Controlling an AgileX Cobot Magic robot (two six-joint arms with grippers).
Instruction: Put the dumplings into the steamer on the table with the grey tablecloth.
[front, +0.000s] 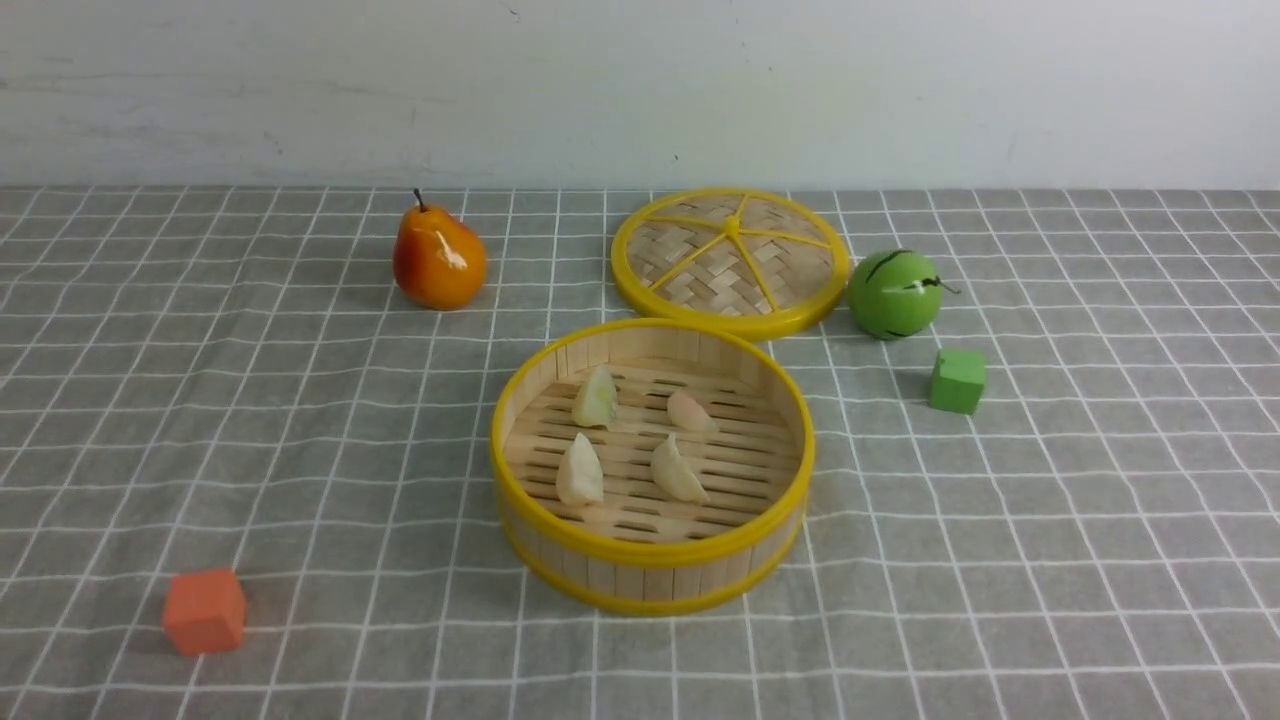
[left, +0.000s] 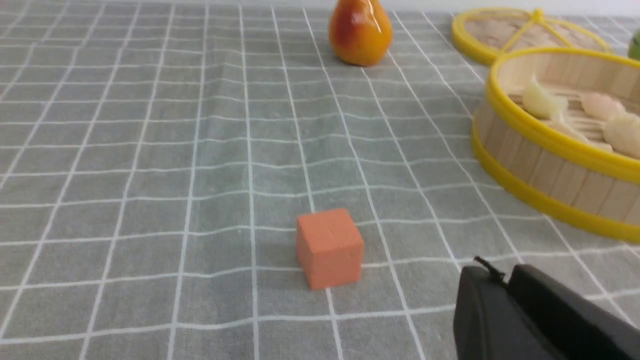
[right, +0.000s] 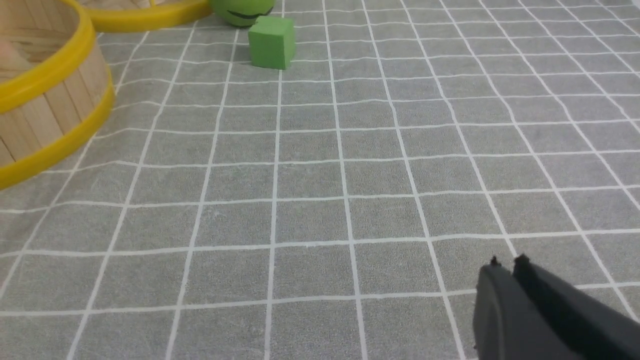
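The steamer (front: 652, 575) stands mid-table on the grey tablecloth (front: 300, 420). Several dumplings lie on its slatted floor: a greenish one (front: 596, 399), a pinkish one (front: 690, 411) and two cream ones (front: 580, 472) (front: 678, 470). The steamer also shows in the left wrist view (left: 550, 165) and the right wrist view (right: 50, 115). My left gripper (left: 500, 272) is shut and empty, well above the cloth near the orange cube (left: 330, 247). My right gripper (right: 507, 262) is shut and empty over bare cloth. Neither gripper shows in the front view.
The flat woven lid (front: 730, 260) lies behind the steamer. An orange pear (front: 437, 258) stands back left, a green ball (front: 893, 293) back right with a green cube (front: 957, 380) in front of it. The orange cube (front: 204, 611) sits front left.
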